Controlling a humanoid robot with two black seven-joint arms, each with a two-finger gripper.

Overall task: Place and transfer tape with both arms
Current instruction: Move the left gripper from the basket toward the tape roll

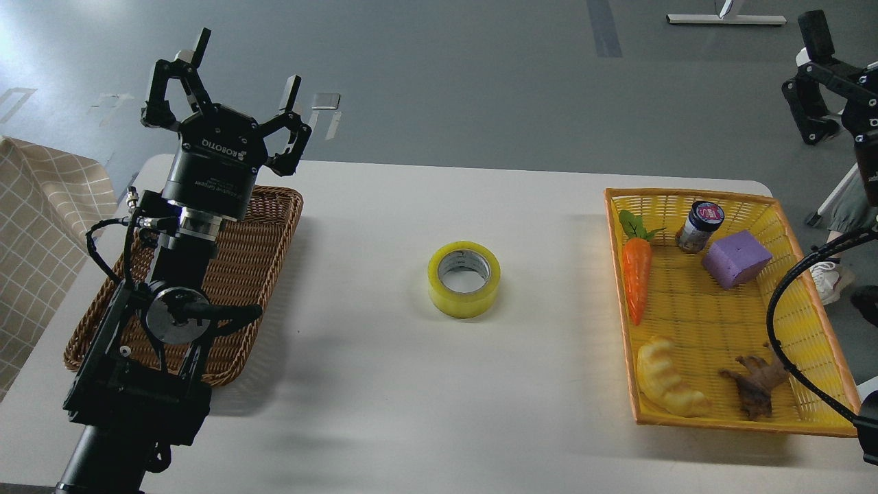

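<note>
Tape [464, 278] lies flat on the white table [384, 384], roughly mid-table, ring opening up, grey-white core visible; nothing touches it. Left gripper [245, 73] held up over the far left of the table, fingers spread wide apart, nothing between them; "ROBOTIQ" lettering reads on its body. Its arm rises from the lower left edge, passing in front of a brown wicker tray [264, 240], whose contents cannot be seen behind the arm. Right gripper [816, 68] at the far upper right edge, off the table, partly cut by the frame; whether its fingers are apart or together, cannot tell. A black cable loops in from the right over the yellow basket [693, 200]. In that basket: a carrot [636, 278], a dark-lidded jar [699, 226], a purple block [736, 259], a pale bread-like piece [669, 379], a brown knobbly item [754, 384]. Tape sits well apart from both containers, between them.
</note>
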